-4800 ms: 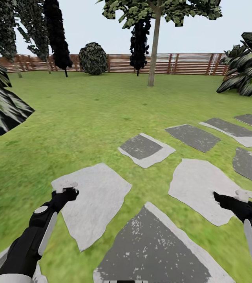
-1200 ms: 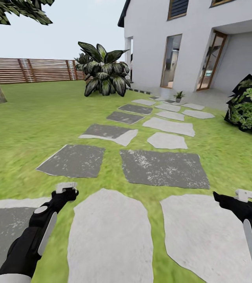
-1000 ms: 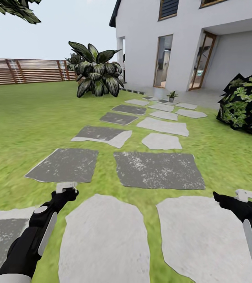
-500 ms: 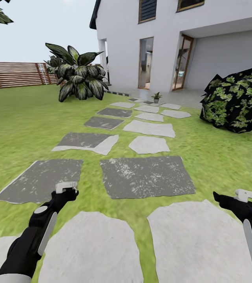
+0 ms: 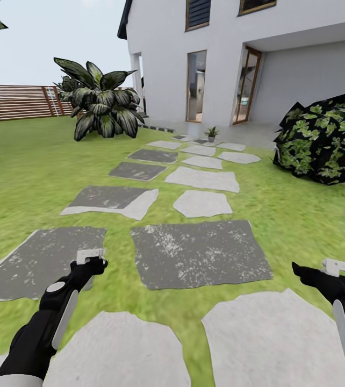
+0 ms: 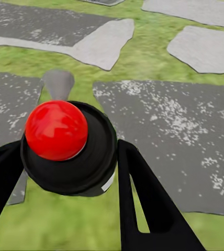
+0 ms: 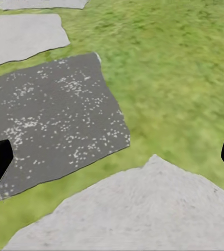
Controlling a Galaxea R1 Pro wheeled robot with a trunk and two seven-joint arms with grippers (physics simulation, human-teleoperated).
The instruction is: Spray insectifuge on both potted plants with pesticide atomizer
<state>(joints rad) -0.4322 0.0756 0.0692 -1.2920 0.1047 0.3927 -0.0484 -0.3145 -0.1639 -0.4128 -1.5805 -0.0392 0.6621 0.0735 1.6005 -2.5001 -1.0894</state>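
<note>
The atomizer's point(image 6: 65, 144) body is hidden beneath its cap; the far potted plant point(image 5: 211, 133) is too small to detail.

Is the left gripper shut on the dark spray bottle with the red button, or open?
Shut on it: in the left wrist view, both black fingers press against the dark spray bottle, red button facing the camera.

Atomizer point(image 6: 70, 151) black, red button top; stepping stones point(image 5: 202, 252) speckled dark grey and pale grey; lawn point(image 5: 27, 161) green.
</note>
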